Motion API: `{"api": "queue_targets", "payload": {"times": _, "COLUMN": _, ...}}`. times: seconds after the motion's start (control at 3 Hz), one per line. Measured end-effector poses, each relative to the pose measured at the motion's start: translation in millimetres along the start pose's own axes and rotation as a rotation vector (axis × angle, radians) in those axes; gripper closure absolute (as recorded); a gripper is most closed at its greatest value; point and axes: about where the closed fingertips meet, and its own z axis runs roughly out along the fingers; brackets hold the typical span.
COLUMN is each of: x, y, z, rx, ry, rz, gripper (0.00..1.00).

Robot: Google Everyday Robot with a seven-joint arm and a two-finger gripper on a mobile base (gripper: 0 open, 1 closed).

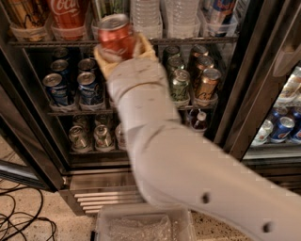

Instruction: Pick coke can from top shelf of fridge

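My gripper (pixel 123 48) is shut on a red coke can (pixel 115 34), its tan fingers (pixel 145 44) cupping the can's lower half. It holds the can upright in front of the top shelf (pixel 202 41) of the fridge (pixel 237 101), level with the shelf's front edge. A second red Coca-Cola can (pixel 68 14) stands in a clear tray on the top shelf, left of the held one. My white arm rises from the lower right and hides the middle of the lower racks.
Blue cans (pixel 59 87) sit on the middle rack at left, with green cans (pixel 178 84) and gold-brown cans (pixel 204 84) at right. Water bottles (pixel 146 14) line the top shelf. A clear plastic bin (pixel 141 226) and cables (pixel 19 221) lie on the floor.
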Motion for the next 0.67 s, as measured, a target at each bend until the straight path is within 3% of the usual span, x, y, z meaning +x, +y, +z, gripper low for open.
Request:
{"api": "queue_targets", "payload": {"times": 0.33, "x": 23.8, "y": -79.6, "z": 16.7, "rx": 0.006, "ry": 0.028, "rz": -0.029, "gripper": 1.0}}
{"api": "queue_targets", "payload": {"times": 0.67, "x": 20.3, "y": -81.3, "z": 20.6, "rx": -0.042, "ry": 0.011, "rz": -0.081, "gripper": 1.0}}
